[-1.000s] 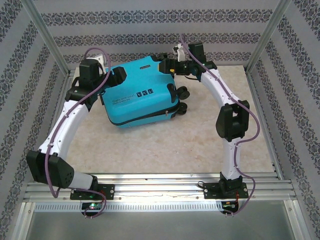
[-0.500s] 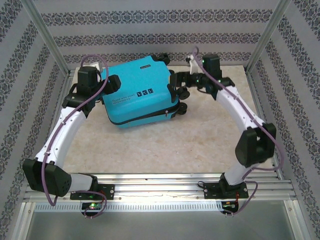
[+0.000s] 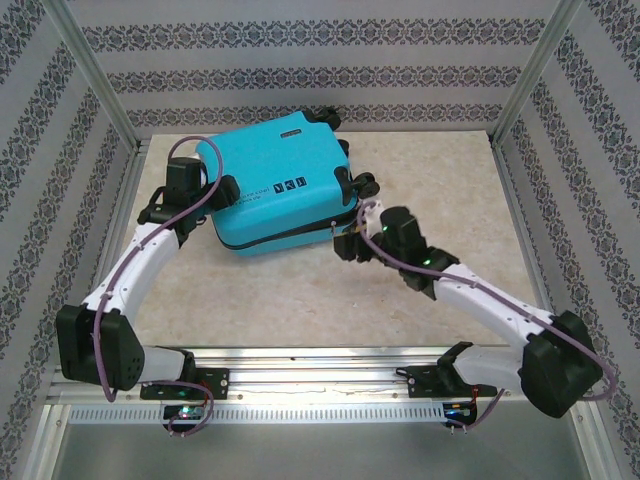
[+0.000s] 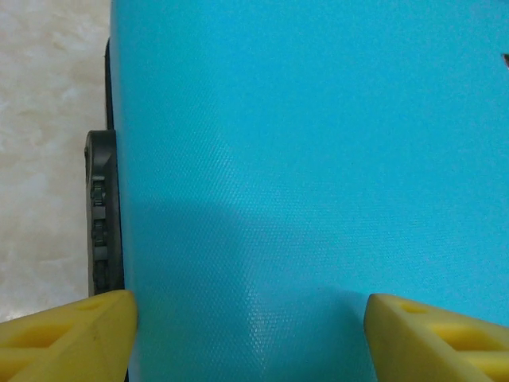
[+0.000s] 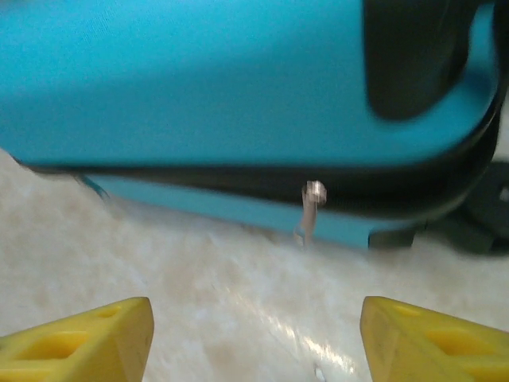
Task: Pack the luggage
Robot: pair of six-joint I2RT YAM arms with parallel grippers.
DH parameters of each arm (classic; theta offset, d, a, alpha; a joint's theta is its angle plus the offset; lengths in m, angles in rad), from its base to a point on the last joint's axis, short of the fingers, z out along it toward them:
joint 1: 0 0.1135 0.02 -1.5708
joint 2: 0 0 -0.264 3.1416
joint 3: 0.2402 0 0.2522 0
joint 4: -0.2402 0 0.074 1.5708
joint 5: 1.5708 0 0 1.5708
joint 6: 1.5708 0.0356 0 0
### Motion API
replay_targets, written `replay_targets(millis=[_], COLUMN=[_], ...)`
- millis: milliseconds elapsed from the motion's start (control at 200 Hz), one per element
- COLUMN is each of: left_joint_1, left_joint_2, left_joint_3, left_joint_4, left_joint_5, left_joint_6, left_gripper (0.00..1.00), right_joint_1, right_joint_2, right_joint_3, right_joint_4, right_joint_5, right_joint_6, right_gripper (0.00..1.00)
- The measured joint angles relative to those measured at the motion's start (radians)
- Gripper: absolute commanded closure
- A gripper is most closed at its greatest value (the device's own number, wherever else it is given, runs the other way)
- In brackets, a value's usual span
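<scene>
The turquoise luggage lies flat and closed at the back middle of the table, its wheels pointing right. My left gripper stands open against its left end. In the left wrist view the yellow fingertips sit wide apart over the turquoise shell, with my left gripper holding nothing. My right gripper is low at the case's near right corner, open and apart from it. The right wrist view puts my right gripper facing the black zipper band and a silver zipper pull.
The marble-patterned tabletop stretches in front of the luggage. Patterned walls and metal frame posts close in the back and sides. A metal rail carries both arm bases at the near edge.
My right arm has swung from the luggage's back right corner round to its near right side and dropped low. My left gripper has shifted slightly nearer along the left end.
</scene>
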Motion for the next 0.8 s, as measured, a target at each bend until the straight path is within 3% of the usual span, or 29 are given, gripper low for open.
replay_targets(millis=[195,385,560,804], left_joint_1=[0.014,0.019,0.013,0.012], left_joint_2=[0.077,0.082,-0.046,-0.209], left_joint_3=[0.033,0.047,0.032,0.002], left_joint_4=[0.094,0.103,0.099,0.098], left_joint_5=[0.028,0.037,0.045,0.045], left_joint_6=[-0.001,-0.003,-0.008,-0.032], left_gripper=[0.27,0.27,0.26,0.26], right_joint_1=[0.094,0.111,0.114,0.145], right_joint_2=[0.178,0.283,0.343,0.449], right_joint_3=[-0.011,0.085,0.153,0.208], right_joint_4=[0.09,0.09,0.088,0.053], right_joint_5=[0.171,0.328,0.412,0.476], right_joint_6=[0.044,0.108,0.18,0.225], right_gripper=[0.37,0.41,0.51,0.52])
